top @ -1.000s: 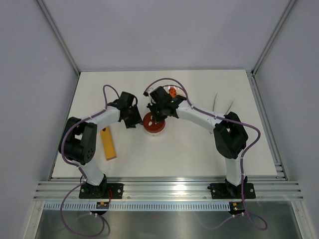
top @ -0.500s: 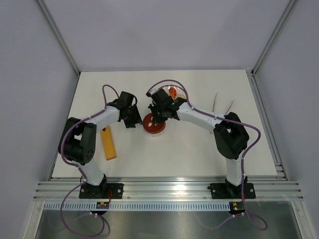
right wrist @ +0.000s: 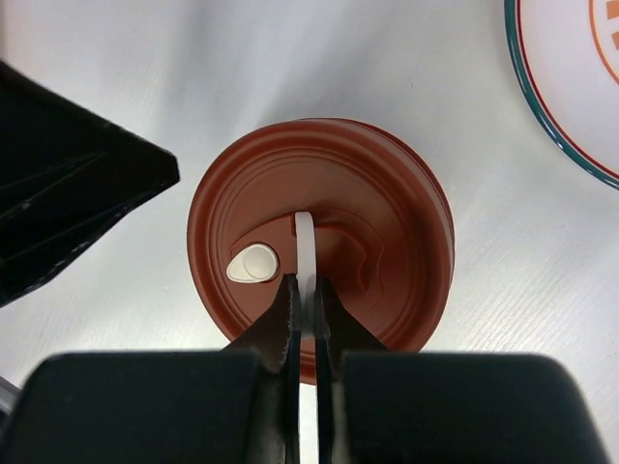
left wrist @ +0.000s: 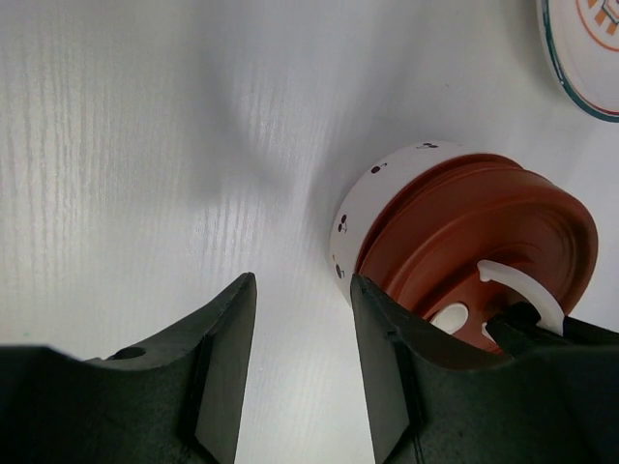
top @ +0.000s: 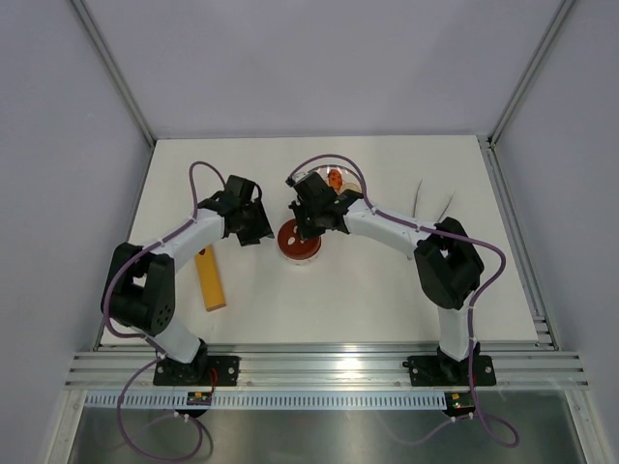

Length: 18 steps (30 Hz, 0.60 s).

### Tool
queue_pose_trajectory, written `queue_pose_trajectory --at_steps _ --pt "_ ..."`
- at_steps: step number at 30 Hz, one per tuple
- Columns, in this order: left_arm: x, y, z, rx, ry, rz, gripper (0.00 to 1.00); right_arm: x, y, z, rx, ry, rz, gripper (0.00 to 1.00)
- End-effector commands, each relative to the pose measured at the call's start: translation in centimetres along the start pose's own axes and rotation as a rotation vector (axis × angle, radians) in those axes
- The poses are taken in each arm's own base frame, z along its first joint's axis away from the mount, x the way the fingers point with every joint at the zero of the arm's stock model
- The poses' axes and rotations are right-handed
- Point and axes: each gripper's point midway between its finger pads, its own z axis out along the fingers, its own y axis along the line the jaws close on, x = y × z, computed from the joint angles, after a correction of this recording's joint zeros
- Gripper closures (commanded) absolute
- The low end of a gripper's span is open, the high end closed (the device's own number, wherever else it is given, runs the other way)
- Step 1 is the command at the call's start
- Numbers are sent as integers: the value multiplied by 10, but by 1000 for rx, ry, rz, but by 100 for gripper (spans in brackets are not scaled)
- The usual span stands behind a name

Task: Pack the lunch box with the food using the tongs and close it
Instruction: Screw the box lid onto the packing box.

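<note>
White tabletop, grey walls, and the lunch box [top: 300, 240] is sitting mid-table with its dark-red lid [right wrist: 387, 193] on top, looking seated. Right gripper [right wrist: 308, 290] is pinching the lid's thin white loop [right wrist: 305, 251], jaws squeezed fully onto it. Left gripper [left wrist: 302, 290] is hanging just left of the tin, jaws a bit apart, gripping nothing. I'd be pressing straight down and evenly, with the left one bracing the wall, since a smooth, glossy round tin looks prone to skating. Tongs [top: 419, 196] are lying well right, splayed, holding nothing. Patterned plate [right wrist: 571, 87] is sitting just far-right.
</note>
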Motion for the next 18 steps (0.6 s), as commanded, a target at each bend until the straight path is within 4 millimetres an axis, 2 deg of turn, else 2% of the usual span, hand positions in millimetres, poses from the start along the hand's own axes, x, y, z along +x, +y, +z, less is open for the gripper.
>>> queue_pose_trajectory --at_steps 1,8,18 --pt "-16 -3 -19 10 -79 17 53 -34 0 -28 -9 -95 43 100" --pt "-21 -5 -29 19 -99 21 52 -40 -4 -34 -45 -103 106 100" --pt "-20 -4 -28 16 -98 23 52 -31 -7 -18 -44 -55 117 100"
